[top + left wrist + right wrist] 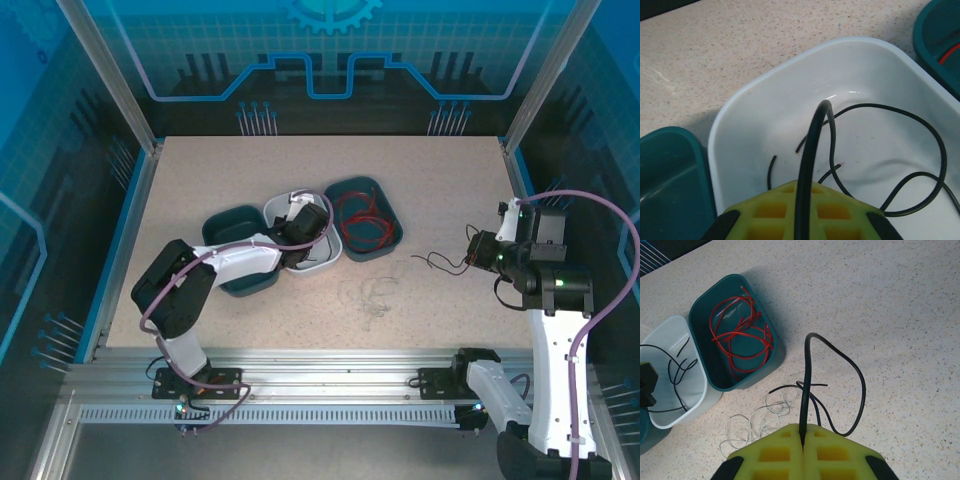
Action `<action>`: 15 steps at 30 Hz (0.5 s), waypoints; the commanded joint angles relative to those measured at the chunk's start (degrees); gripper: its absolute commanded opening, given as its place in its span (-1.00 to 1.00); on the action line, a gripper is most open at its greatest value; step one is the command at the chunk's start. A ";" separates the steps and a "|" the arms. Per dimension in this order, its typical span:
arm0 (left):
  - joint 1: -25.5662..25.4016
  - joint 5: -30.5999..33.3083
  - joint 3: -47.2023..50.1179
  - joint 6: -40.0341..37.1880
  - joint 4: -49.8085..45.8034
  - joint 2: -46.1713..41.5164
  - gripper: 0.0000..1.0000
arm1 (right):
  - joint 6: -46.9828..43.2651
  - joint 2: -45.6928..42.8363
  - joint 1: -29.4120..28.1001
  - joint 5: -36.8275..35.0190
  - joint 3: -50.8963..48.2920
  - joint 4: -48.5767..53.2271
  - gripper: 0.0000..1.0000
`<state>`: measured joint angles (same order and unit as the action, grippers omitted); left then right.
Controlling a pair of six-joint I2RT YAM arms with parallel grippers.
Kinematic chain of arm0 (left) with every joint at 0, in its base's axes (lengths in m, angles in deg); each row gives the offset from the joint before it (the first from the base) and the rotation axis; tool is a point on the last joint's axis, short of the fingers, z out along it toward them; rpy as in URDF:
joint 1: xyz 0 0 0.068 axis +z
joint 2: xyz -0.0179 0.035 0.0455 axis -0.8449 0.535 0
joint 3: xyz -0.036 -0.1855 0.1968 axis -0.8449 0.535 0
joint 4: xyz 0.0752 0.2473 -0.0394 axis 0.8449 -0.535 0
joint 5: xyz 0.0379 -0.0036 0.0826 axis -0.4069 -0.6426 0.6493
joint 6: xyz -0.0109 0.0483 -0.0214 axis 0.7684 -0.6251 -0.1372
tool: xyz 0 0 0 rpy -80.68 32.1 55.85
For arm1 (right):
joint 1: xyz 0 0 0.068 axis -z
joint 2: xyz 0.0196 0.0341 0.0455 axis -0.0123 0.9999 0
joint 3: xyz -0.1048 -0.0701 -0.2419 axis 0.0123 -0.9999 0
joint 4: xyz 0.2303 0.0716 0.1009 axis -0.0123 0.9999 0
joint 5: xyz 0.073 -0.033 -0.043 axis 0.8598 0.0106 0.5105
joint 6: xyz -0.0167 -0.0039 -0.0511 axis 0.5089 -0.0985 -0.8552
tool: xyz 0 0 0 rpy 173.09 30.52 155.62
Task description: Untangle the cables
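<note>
Whitish cables (pixel 755 422) are lying loose on the table (pixel 890 315), nearest the bases. Just beyond, the right gripper (pixel 802 432), jaws pressed together, is pinching a black cable (pixel 860 390). The left gripper (pixel 802 187) is likewise pinching a second black cable (pixel 940 150), which is looping inside the white bin (pixel 765 80). Red cables (pixel 740 335) are resting in the teal bin (pixel 776 356), farther back.

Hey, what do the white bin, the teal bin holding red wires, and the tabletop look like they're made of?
White bin: probably moulded plastic, glossy, with a highlight on its curved wall. Teal bin: likely the same plastic, slight sheen. Red wires: seemingly plastic-insulated, lying in loose loops. Tabletop: speckled beige, matte; laminate or stone-look composite, hard to tell.
</note>
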<state>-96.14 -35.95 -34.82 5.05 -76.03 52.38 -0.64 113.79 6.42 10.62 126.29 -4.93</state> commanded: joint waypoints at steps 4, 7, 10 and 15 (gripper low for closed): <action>-0.34 -3.58 -2.35 2.04 2.37 2.66 -0.71 | -0.61 -0.69 0.03 1.55 0.68 0.17 -1.00; -0.35 -3.49 -2.66 1.92 2.43 3.26 -0.48 | -0.69 -0.79 -0.38 1.47 0.95 0.37 -1.00; -0.36 -3.41 -2.65 1.40 2.90 3.31 -0.16 | -0.69 -0.80 -1.00 1.57 0.86 0.14 -1.00; -0.35 -3.04 -3.49 -0.78 3.34 2.14 0.30 | -0.52 -0.47 -2.82 1.41 0.95 -0.46 -1.00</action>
<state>-96.20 -39.01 -36.15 5.42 -73.97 55.36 -0.64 113.63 4.98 11.08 126.31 -4.91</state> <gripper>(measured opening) 0.628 0.039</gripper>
